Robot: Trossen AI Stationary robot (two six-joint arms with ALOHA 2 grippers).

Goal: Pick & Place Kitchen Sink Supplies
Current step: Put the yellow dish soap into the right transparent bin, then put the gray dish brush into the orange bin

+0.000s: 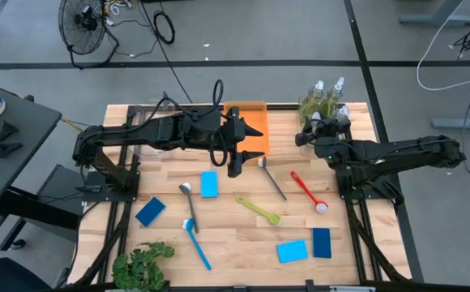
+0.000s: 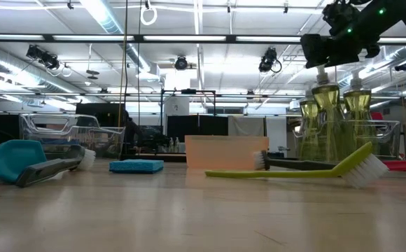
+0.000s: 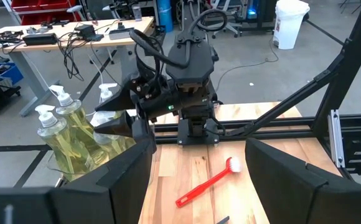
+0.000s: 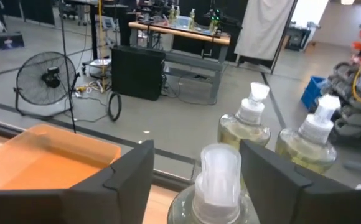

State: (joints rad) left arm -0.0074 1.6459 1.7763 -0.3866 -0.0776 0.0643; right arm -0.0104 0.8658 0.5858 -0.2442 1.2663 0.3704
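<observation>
Four clear pump bottles (image 1: 324, 101) of yellow-green liquid stand at the table's far right corner. My right gripper (image 4: 196, 149) is open at the height of their pump heads. The nearest bottle's white pump head (image 4: 220, 177) stands between its fingers, with nothing gripped. My left gripper (image 1: 235, 162) hovers open and empty over the table's middle, near the orange tray (image 1: 251, 122). Light-blue sponges (image 1: 209, 184) (image 1: 292, 251), dark-blue sponges (image 1: 150, 211) (image 1: 322, 242) and brushes in red (image 1: 308, 191), yellow-green (image 1: 258, 209), blue (image 1: 194, 235) and black (image 1: 271, 178) lie flat on the table.
A green leafy plant (image 1: 142, 264) stands at the near left corner. A grey-handled brush (image 1: 186, 195) lies beside the light-blue sponge. In the low view a clear bin (image 2: 56, 133) shows at the far left. Bare wood lies between the scattered things.
</observation>
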